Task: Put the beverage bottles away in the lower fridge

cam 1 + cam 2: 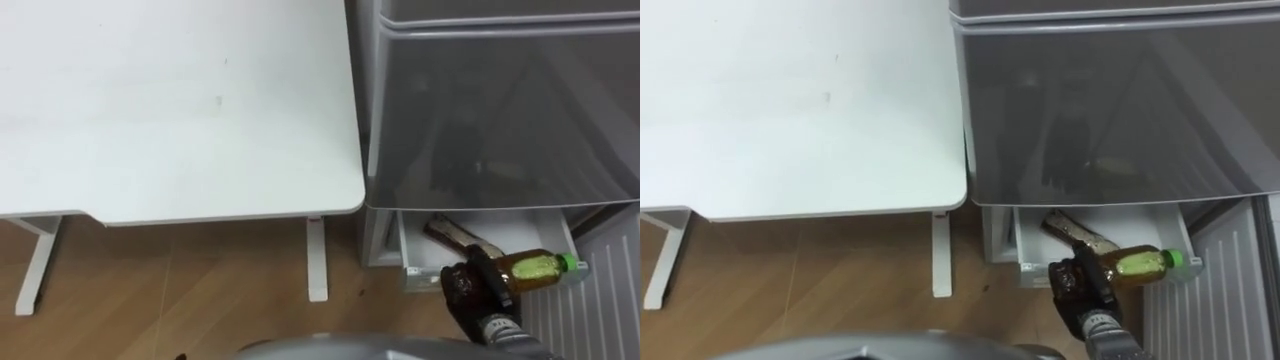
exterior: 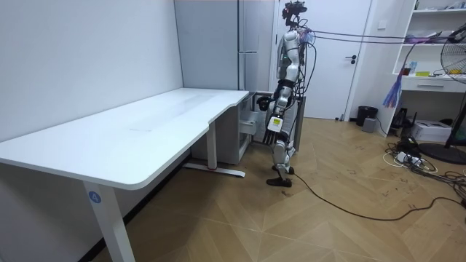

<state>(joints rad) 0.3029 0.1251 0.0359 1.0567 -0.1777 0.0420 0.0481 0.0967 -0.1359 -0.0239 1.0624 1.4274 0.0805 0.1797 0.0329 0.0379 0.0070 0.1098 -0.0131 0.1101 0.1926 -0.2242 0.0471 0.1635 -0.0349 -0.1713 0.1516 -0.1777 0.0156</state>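
My right hand (image 1: pixel 468 292) is shut on a clear bottle (image 1: pixel 535 267) of amber drink with a green cap. It holds the bottle on its side over the white drawer (image 1: pixel 410 268) that stands pulled out at the foot of the grey fridge (image 1: pixel 500 110). A second, brown bottle (image 1: pixel 450 232) lies slantwise inside that drawer, just behind my hand. In the room view I stand close to the fridge (image 2: pixel 251 44), at the desk's far end, right hand (image 2: pixel 259 102) reaching toward it. My left hand (image 2: pixel 275 125) hangs by my side.
A large white desk (image 1: pixel 180 100) fills the left, its rounded corner close to the fridge and its legs (image 1: pixel 317 260) on the wooden floor. A white ribbed panel (image 1: pixel 590 305) stands to the right of the drawer. A fan and cables (image 2: pixel 408 156) lie across the room.
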